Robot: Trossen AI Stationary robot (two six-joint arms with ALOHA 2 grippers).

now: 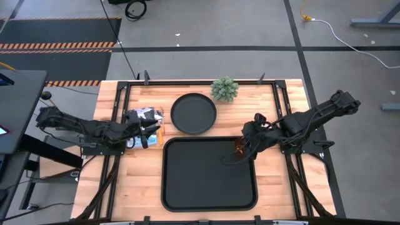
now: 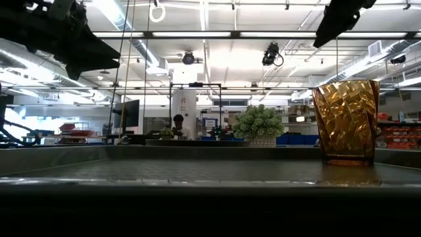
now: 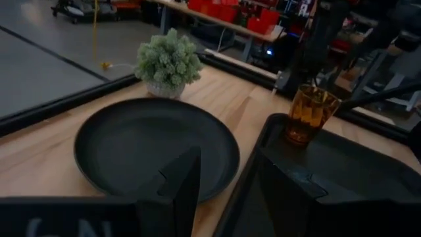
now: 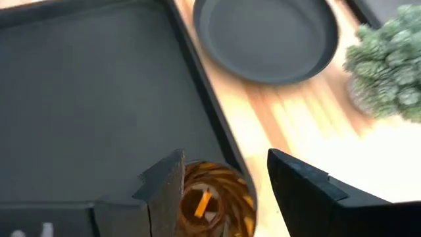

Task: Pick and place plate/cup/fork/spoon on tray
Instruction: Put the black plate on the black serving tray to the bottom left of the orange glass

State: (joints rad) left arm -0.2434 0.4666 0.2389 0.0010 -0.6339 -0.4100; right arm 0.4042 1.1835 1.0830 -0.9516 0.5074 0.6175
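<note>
The cup (image 1: 239,148) stands upright at the tray's (image 1: 209,200) two-o'clock corner, the right gripper (image 4: 220,181) spread open above it, touching nothing. It looks light, rigid and slick, best taken around its wall. The plate (image 1: 194,113) lies on the table (image 1: 134,187) at the tray's twelve o'clock; the left gripper (image 3: 223,181) waits open, facing it.

We're in a big workshop or robotics lab: concrete floor (image 1: 237,25) with hazard striping (image 1: 59,45) upper left, ceiling strip lights (image 2: 217,34), red storage bins (image 2: 395,135) far right, a person (image 2: 178,125) at benches.
</note>
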